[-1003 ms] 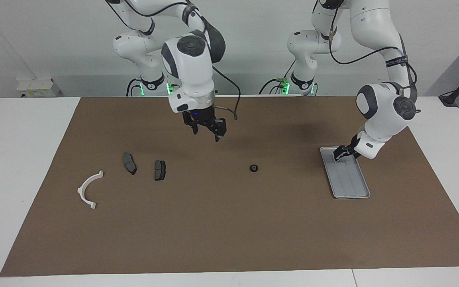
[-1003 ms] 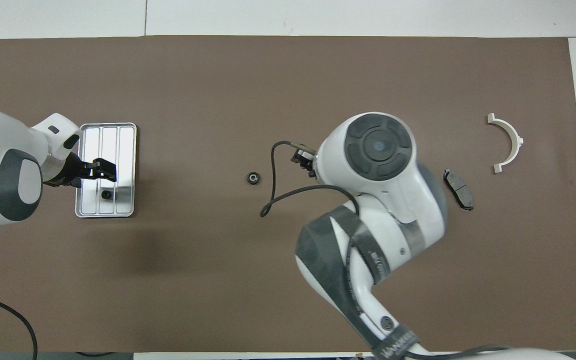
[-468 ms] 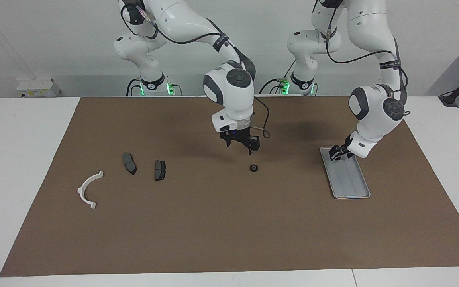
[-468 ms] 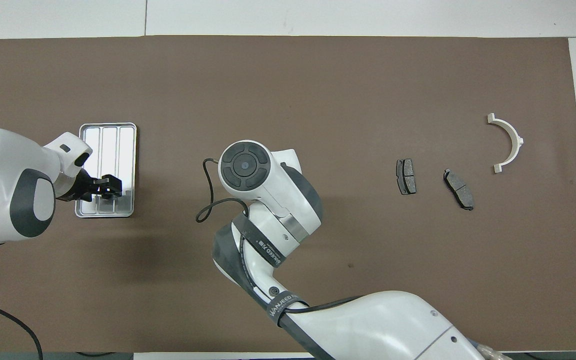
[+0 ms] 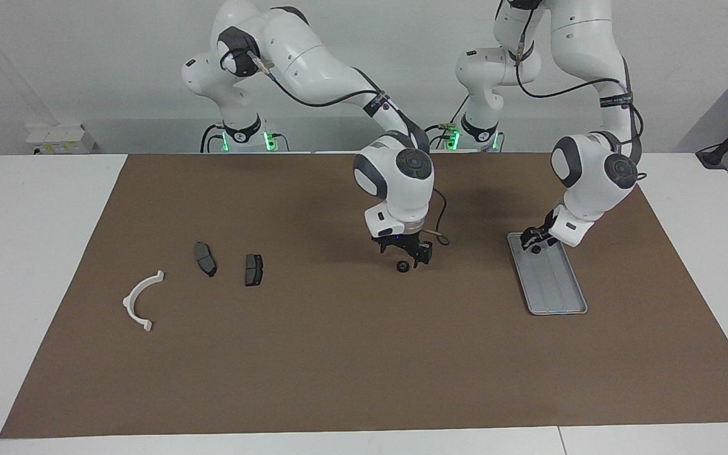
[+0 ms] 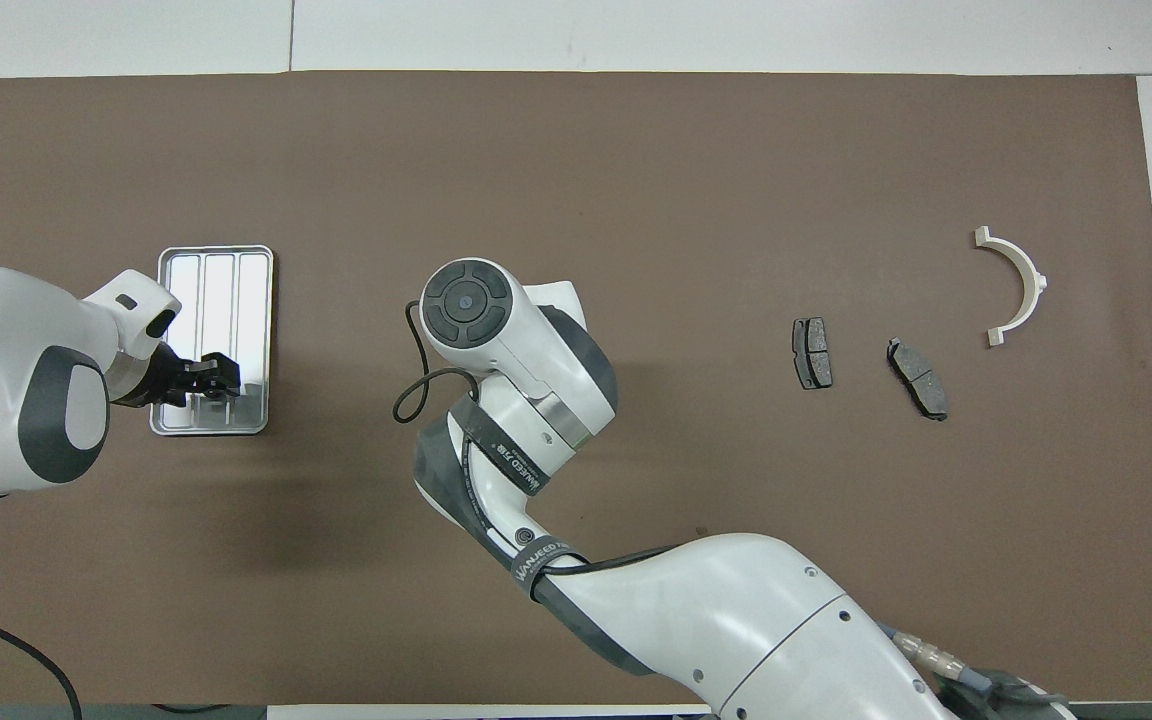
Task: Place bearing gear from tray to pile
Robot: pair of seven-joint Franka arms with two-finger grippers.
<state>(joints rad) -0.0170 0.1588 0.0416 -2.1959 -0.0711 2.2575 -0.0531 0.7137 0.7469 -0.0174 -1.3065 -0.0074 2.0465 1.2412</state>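
Right tool (image 5: pixel 405 256) spread wide over gear (image 5: pixel 403 266) mid-surface; left tool (image 5: pixel 534 242), grip unclear, at tray (image 5: pixel 557 292) robot-side edge.

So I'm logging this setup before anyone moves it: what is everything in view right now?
table: 1, white, under everything
mat: 1, brown, covering most of the table
tray: 1, silver-grey, on the mat toward the left arm's end
bearing gears: 2, black, one in the tray at the left gripper, one on the mat mid-table, between the tray and the brake pads
brake pads: 2, dark grey, side by side toward the right arm's end
bracket: 1, white, semicircular, beside the pads, farther from the robots
left gripper: 1, black, over the tray's end nearer the robots
right gripper: 1, black, open, just above the bearing gear on the mat
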